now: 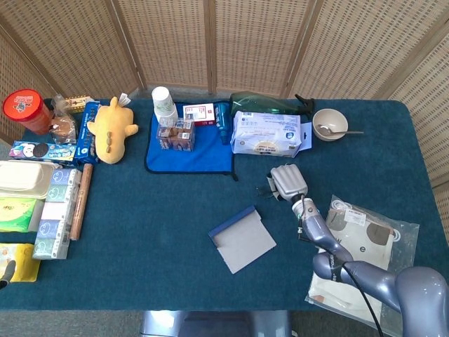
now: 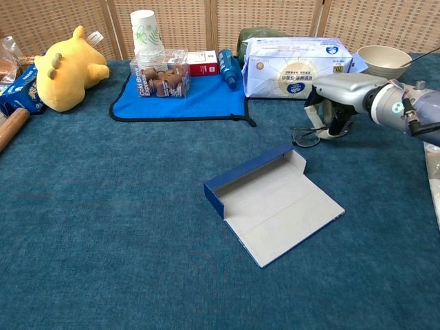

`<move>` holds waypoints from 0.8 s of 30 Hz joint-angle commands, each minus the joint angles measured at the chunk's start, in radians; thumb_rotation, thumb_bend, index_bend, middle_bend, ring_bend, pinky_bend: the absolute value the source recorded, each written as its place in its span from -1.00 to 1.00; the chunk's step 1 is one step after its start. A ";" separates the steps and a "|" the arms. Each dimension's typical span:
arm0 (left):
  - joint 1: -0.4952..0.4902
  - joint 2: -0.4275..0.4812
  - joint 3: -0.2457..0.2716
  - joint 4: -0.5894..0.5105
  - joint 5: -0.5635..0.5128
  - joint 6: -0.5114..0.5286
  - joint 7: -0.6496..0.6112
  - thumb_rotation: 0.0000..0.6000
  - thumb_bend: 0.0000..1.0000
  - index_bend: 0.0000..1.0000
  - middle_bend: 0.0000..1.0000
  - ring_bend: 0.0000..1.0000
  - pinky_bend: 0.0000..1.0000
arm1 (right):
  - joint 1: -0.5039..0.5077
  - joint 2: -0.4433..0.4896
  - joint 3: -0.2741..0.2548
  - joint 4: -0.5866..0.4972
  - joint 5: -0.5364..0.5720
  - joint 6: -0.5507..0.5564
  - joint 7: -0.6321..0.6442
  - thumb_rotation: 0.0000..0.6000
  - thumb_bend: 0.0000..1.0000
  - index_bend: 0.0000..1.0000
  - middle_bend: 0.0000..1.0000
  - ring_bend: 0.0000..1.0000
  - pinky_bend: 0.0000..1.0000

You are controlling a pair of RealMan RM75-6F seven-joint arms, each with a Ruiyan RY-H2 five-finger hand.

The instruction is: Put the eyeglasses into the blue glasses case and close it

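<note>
The blue glasses case [image 1: 242, 240] [image 2: 275, 203] lies open on the teal cloth, grey inside facing up, its blue wall at the far left side. To the right of it and farther back, my right hand [image 1: 289, 181] [image 2: 340, 96] is down over the dark eyeglasses [image 1: 265, 188] [image 2: 303, 135], fingers curled around them. Only the left lens and a bit of frame stick out from under the hand, at table level. Of my left hand [image 1: 5, 271] only a dark tip shows at the lower left edge of the head view.
Behind the right hand are a white tissue pack [image 2: 295, 65] and a bowl with a spoon [image 2: 383, 58]. A blue mat [image 2: 185, 100] with boxes and a cup, a yellow plush [image 2: 65, 69], a plastic bag [image 1: 358, 246] at right, and snack boxes [image 1: 52, 203] at left.
</note>
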 commanded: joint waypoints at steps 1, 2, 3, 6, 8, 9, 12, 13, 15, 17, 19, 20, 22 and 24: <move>0.000 0.000 0.000 0.002 0.001 -0.001 -0.002 1.00 -0.41 -0.65 -0.81 -1.00 -1.00 | -0.001 -0.002 0.001 0.002 -0.004 0.006 0.003 1.00 -0.35 0.45 0.13 0.05 -0.12; -0.001 0.000 -0.001 0.003 0.002 -0.002 -0.002 1.00 -0.41 -0.65 -0.81 -1.00 -1.00 | -0.002 0.000 0.003 0.000 -0.006 0.009 0.006 1.00 -0.35 0.46 0.14 0.06 -0.12; -0.002 0.000 -0.002 0.003 0.003 -0.003 -0.002 1.00 -0.41 -0.65 -0.81 -1.00 -1.00 | -0.003 0.001 0.004 -0.003 -0.007 0.013 0.008 1.00 -0.35 0.47 0.14 0.06 -0.12; -0.006 -0.001 -0.005 0.003 0.005 -0.008 0.000 1.00 -0.41 -0.65 -0.81 -1.00 -1.00 | -0.013 0.018 0.006 -0.026 -0.012 0.028 0.014 1.00 -0.35 0.47 0.14 0.06 -0.12; -0.009 -0.001 -0.006 0.002 0.006 -0.011 0.003 1.00 -0.41 -0.65 -0.81 -1.00 -1.00 | -0.022 0.032 0.007 -0.048 -0.015 0.040 0.017 1.00 -0.35 0.47 0.14 0.06 -0.12; -0.011 -0.001 -0.007 0.001 0.007 -0.013 0.006 1.00 -0.41 -0.65 -0.81 -1.00 -1.00 | -0.027 0.042 0.006 -0.064 -0.019 0.049 0.017 1.00 -0.35 0.47 0.14 0.06 -0.12; -0.015 -0.002 -0.009 -0.003 0.008 -0.017 0.013 1.00 -0.41 -0.65 -0.81 -1.00 -1.00 | -0.042 0.073 0.003 -0.120 -0.034 0.078 0.013 1.00 -0.35 0.47 0.14 0.06 -0.12; -0.016 -0.002 -0.010 -0.004 0.008 -0.017 0.014 1.00 -0.41 -0.65 -0.81 -1.00 -1.00 | -0.048 0.084 0.001 -0.141 -0.039 0.086 0.011 1.00 -0.35 0.46 0.14 0.06 -0.12; -0.018 -0.003 -0.011 -0.005 0.009 -0.018 0.017 1.00 -0.41 -0.65 -0.81 -1.00 -1.00 | -0.056 0.102 -0.002 -0.174 -0.046 0.100 0.007 1.00 -0.35 0.46 0.14 0.06 -0.12; -0.020 -0.004 -0.012 -0.007 0.010 -0.021 0.021 1.00 -0.41 -0.65 -0.81 -1.00 -1.00 | -0.063 0.121 -0.006 -0.208 -0.055 0.114 -0.002 1.00 -0.36 0.46 0.14 0.06 -0.12; -0.021 -0.004 -0.012 -0.008 0.010 -0.023 0.023 1.00 -0.41 -0.65 -0.81 -1.00 -1.00 | -0.072 0.139 -0.010 -0.244 -0.065 0.131 -0.009 1.00 -0.36 0.46 0.14 0.06 -0.12; -0.022 -0.005 -0.013 -0.009 0.010 -0.023 0.025 1.00 -0.41 -0.65 -0.81 -1.00 -1.00 | -0.077 0.151 -0.014 -0.265 -0.072 0.140 -0.014 1.00 -0.36 0.46 0.14 0.06 -0.12; -0.022 -0.005 -0.013 -0.010 0.011 -0.023 0.028 1.00 -0.41 -0.65 -0.81 -1.00 -1.00 | -0.086 0.169 -0.022 -0.299 -0.087 0.156 -0.022 1.00 -0.37 0.46 0.14 0.06 -0.12; -0.023 -0.004 -0.014 -0.012 0.010 -0.023 0.030 1.00 -0.41 -0.65 -0.81 -1.00 -1.00 | -0.097 0.190 -0.031 -0.339 -0.105 0.173 -0.027 1.00 -0.37 0.46 0.14 0.06 -0.12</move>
